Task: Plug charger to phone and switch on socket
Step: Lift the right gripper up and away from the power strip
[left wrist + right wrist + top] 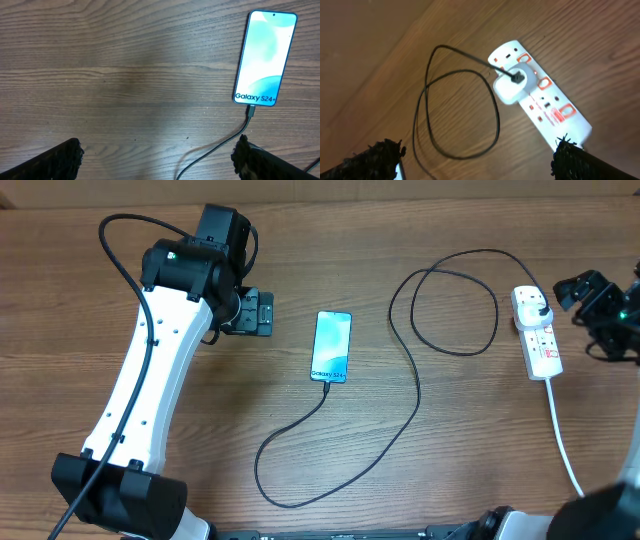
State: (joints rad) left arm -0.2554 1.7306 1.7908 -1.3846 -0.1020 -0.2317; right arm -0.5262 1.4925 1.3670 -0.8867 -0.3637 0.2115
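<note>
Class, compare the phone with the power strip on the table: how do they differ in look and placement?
The phone is slim with a cyan-blue screen; the power strip is white with reddish switches. The phone lies mid-table; the power strip lies far right. Both lie flat, joined by the black cable.

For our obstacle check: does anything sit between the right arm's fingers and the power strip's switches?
Nothing visible does. The right fingers hang open beside the power strip, with bare table between them. The white adapter fills one outlet beside the red switches, and its black cable loops off on the far side.
</note>
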